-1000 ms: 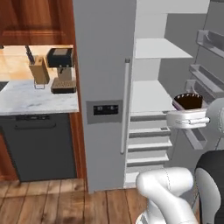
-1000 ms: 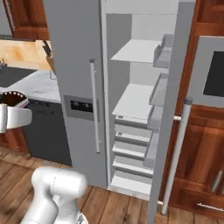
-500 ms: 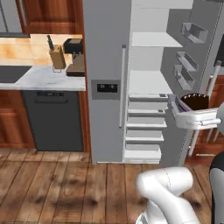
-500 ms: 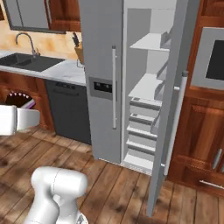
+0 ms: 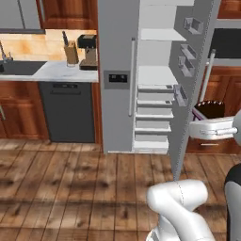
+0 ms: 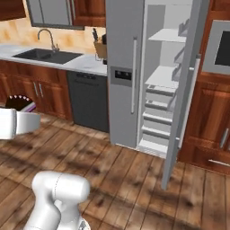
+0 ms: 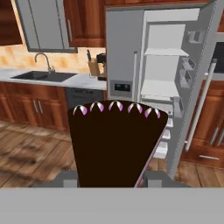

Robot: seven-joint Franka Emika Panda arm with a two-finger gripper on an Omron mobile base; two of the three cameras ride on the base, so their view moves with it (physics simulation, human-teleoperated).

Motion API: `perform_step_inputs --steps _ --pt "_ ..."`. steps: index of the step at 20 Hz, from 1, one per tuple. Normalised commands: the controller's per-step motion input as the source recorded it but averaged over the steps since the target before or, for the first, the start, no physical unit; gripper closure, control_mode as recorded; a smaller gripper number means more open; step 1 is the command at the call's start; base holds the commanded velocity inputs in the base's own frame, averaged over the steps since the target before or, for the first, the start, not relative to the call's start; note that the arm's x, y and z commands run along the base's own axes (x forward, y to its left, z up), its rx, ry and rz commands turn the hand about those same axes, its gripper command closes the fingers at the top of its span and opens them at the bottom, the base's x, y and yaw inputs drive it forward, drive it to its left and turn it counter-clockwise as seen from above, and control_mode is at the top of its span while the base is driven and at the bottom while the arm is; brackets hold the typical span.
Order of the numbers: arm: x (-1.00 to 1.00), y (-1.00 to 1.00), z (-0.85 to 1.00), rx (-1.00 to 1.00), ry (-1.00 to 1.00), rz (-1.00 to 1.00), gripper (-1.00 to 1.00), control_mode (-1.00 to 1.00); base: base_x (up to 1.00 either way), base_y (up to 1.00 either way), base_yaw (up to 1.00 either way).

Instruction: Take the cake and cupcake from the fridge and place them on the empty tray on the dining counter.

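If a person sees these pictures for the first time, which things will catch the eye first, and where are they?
The tall grey two-door fridge stands with its right door swung wide open, showing bare white shelves, between the wall counter and the wood cabinets. Close before the hand camera, the dark-brown cake slice with pale piped dots along its top edge sits in the gripper, carried above the wooden plank floor.

The fridge (image 5: 117, 75) stands right of the wall counter (image 5: 52, 71), its right door (image 5: 193, 70) swung open. A knife block (image 5: 71, 52) and coffee machine (image 5: 88, 51) sit on that counter, a dishwasher (image 5: 68, 112) below. The cake (image 5: 210, 109) sits in the gripper (image 5: 212, 127), right of the open door.
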Motion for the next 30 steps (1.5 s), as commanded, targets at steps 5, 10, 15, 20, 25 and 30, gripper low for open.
perform_step_inputs --steps 5,10,15,20,25,30 --pt "0.0 0.0 0.0 0.0 0.0 0.0 1.0 1.0 -1.0 -0.1 0.0" --pt "0.0 0.0 0.0 0.0 0.0 0.0 1.0 1.0 -1.0 -0.42 0.0" --pt "0.0 0.0 0.0 0.0 0.0 0.0 1.0 1.0 -1.0 0.96 0.0" --pt "0.0 0.0 0.0 0.0 0.0 0.0 1.0 1.0 -1.0 1.0 0.0" --pt "0.0 0.0 0.0 0.0 0.0 0.0 1.0 1.0 -1.0 0.59 0.0" --pt "0.0 0.0 0.0 0.0 0.0 0.0 1.0 1.0 -1.0 0.74 0.0"
